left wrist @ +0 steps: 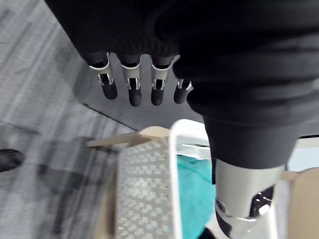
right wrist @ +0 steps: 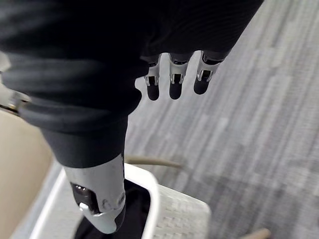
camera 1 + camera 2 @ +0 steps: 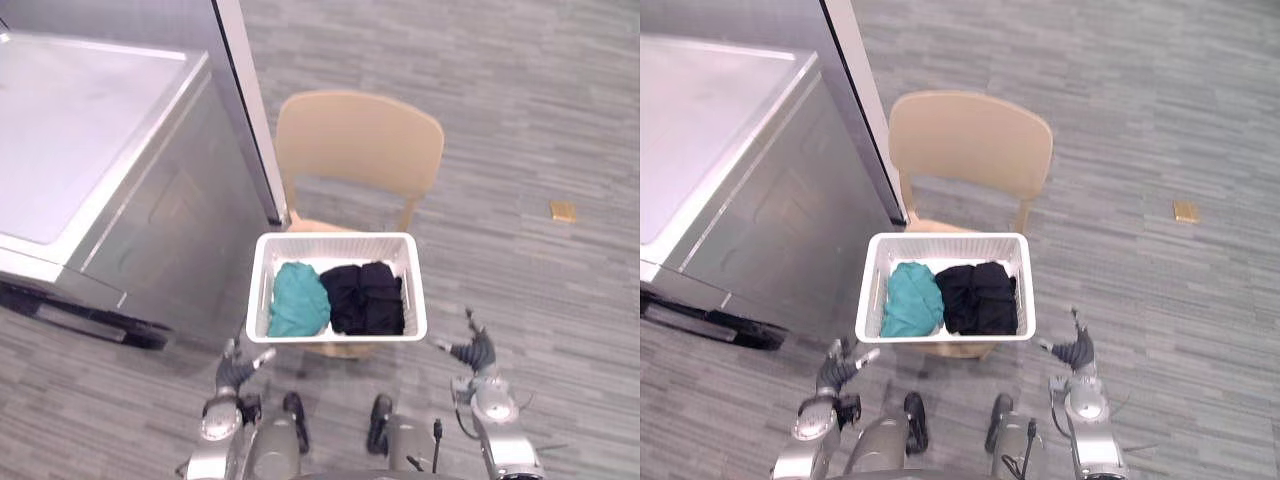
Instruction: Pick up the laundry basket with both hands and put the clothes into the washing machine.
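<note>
A white laundry basket (image 3: 262, 262) stands on the seat of a tan chair (image 3: 358, 138). Inside lie a teal garment (image 3: 298, 299) on the left and a black garment (image 3: 365, 297) on the right. The silver washing machine (image 3: 80, 130) is at the left, its lid down. My left hand (image 3: 240, 368) hovers just below the basket's near-left corner, fingers relaxed and empty; the left wrist view shows the basket wall (image 1: 144, 189) past its fingers (image 1: 132, 92). Near the basket's near-right corner, my right hand (image 3: 476, 350) is open and apart from the rim (image 2: 184, 209).
A tall grey panel with a white edge (image 3: 245, 100) stands between the washer and the chair. A small yellow tag (image 3: 563, 210) lies on the grey wood-look floor at the right.
</note>
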You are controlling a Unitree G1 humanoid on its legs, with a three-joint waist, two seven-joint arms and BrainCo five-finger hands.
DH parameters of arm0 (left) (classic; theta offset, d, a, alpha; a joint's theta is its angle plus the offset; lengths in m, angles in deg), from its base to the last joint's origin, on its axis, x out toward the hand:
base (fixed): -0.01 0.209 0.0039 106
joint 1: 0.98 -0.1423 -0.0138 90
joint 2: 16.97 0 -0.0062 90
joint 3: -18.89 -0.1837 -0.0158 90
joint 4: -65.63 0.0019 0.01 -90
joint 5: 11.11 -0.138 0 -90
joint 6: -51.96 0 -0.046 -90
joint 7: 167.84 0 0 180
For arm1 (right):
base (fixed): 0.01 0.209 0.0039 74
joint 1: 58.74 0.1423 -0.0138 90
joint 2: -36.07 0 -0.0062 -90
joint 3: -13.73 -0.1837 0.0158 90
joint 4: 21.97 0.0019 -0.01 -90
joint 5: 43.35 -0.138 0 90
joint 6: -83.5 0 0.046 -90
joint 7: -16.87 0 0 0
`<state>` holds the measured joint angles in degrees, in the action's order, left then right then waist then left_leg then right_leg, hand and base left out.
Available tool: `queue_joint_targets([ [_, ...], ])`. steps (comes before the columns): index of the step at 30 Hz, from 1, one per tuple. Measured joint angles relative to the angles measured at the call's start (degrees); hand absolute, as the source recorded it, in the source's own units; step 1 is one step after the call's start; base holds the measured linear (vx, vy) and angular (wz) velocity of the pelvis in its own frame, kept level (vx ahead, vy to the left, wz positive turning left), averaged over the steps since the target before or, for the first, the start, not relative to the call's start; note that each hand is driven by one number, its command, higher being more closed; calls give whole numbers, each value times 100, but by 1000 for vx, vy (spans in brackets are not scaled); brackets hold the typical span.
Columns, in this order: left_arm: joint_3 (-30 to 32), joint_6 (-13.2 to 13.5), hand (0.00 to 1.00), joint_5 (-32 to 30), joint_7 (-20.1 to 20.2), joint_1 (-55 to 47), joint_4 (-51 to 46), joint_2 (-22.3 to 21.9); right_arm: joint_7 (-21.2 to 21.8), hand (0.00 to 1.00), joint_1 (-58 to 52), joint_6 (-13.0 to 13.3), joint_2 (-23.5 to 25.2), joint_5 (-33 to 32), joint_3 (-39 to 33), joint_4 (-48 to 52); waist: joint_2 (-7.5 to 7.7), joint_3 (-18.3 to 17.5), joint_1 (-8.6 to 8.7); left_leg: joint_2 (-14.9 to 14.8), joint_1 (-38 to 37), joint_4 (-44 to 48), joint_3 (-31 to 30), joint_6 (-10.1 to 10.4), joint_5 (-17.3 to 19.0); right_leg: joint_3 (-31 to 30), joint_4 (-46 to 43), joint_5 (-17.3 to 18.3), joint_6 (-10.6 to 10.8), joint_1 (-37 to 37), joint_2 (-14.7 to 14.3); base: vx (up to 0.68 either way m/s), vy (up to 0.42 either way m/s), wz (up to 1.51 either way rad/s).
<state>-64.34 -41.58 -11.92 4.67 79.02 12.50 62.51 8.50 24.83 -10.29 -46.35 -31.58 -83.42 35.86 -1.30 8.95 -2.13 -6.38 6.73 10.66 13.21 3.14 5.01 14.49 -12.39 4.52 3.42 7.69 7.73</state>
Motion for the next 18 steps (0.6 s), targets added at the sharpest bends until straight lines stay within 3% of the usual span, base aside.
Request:
queue_joint_targets([
  [3, 202, 2, 0, -184, -3, 4, 634, 146, 89, 0, 146, 2, -161, -2, -23, -783, -71, -74, 8, 55, -242, -188, -125, -13, -64, 86, 305, -89, 37, -341, -37, 54, -2, 14],
  [7, 286, 5, 0, -285, -6, 9, 1004, 252, 104, 0, 288, 2, -184, -23, -24, -1468, -44, -89, 2, 189, -221, -249, -463, -20, -199, 398, 422, -104, 57, -543, -18, -14, 4, 41],
  [10, 180, 39, 0, -351, -14, 213, 998, 233, 93, 0, 557, 2, -230, -68, -31, -1678, -13, -77, -6, 272, 383, -233, -754, 48, -608, 763, 140, -87, 28, -78, 165, -113, 1, 70],
  [11, 55, 41, 0, -350, -15, 330, 1000, 242, 87, 0, 676, 3, -241, -75, -82, -1709, 42, -68, 19, 328, 571, -381, -788, 85, -778, 971, 161, -150, -63, 97, 372, -133, 23, 66],
  [12, 28, 41, 0, -349, -14, 360, 1003, 243, 86, 0, 708, 2, -241, -75, -119, -1718, 54, -52, 21, 326, 591, -357, -720, 78, -779, 1018, 161, -154, -63, 111, 407, -157, 42, 81],
  [13, 14, 40, 0, -349, -13, 475, 1107, 203, 75, 0, 874, -5, -224, -65, -307, -1805, 87, 1, 98, -37, 582, 285, -7, -223, -415, 1196, 81, -178, -59, 104, 568, -68, 38, 62],
  [14, 14, 40, 0, -350, -13, 468, 1126, 191, 79, 0, 908, -6, -240, -46, -316, -1820, 124, 23, 126, -209, 501, 453, 172, -207, -304, 1273, 41, -183, -50, 68, 633, -124, 185, 87],
  [15, 14, 45, 0, -352, -13, 506, 1196, 168, 78, 0, 929, -7, -274, -12, -314, -1826, 131, 21, 165, -647, 280, 650, 429, -66, -175, 1373, 22, -249, 58, -4, 792, -90, 236, 67],
  [17, 14, 48, 0, -388, -18, 641, 1200, 156, 77, 0, 953, -15, -385, 21, -317, -1829, 79, -8, 223, -988, 189, 626, 432, -39, -192, 1560, -20, -339, 205, -5, 1000, -119, 328, 85],
  [18, 2, 109, 0, -393, -30, 793, 1196, 154, 78, 0, 930, -24, -486, 34, -318, -1864, -11, -51, 324, -1225, 192, 500, 430, 64, -283, 1797, -46, -428, 394, -36, 1191, -142, 402, 96],
])
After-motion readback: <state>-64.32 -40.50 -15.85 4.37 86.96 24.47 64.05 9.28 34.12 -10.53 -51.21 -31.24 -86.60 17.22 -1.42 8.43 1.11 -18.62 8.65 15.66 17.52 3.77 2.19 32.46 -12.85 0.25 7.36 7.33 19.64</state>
